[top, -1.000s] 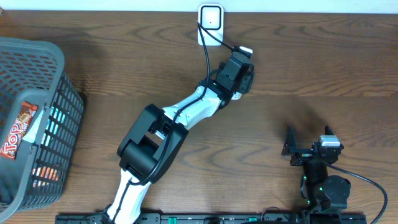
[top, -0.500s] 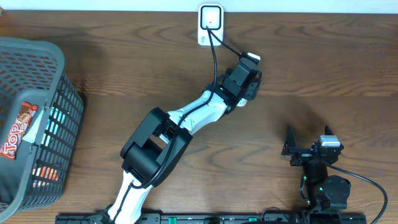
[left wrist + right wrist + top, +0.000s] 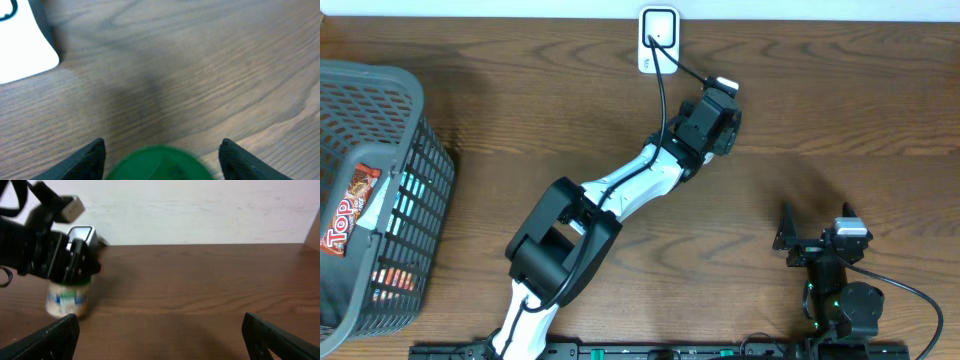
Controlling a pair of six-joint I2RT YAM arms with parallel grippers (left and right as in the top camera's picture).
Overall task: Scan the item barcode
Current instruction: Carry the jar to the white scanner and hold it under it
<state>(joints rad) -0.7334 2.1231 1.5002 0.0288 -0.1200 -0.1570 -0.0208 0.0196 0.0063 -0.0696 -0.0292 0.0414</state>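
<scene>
While the left arm is stretched out toward the back edge, quick rundown left to right. Grey mesh basket sits at the far left of the table, with a red snack pack marked "TOP" inside.

White scanner stands at the back edge, centre. A black cable from the left gripper loops over it and down along the arm.

Left gripper is just right of and in front of the scanner, over the item: a small jar with a pale printed label and a green lid. Jar stands upright on the table, near the scanner but apart from it. Overhead view hides it under the gripper. Wrist view puts the lid between the two fingers, jaws spread wide, lid edges close to both of them. Clamped or just straddling: can't tell.

Right gripper is at the front right, well apart from the jar, jaws fully spread, nothing between them.
</scene>
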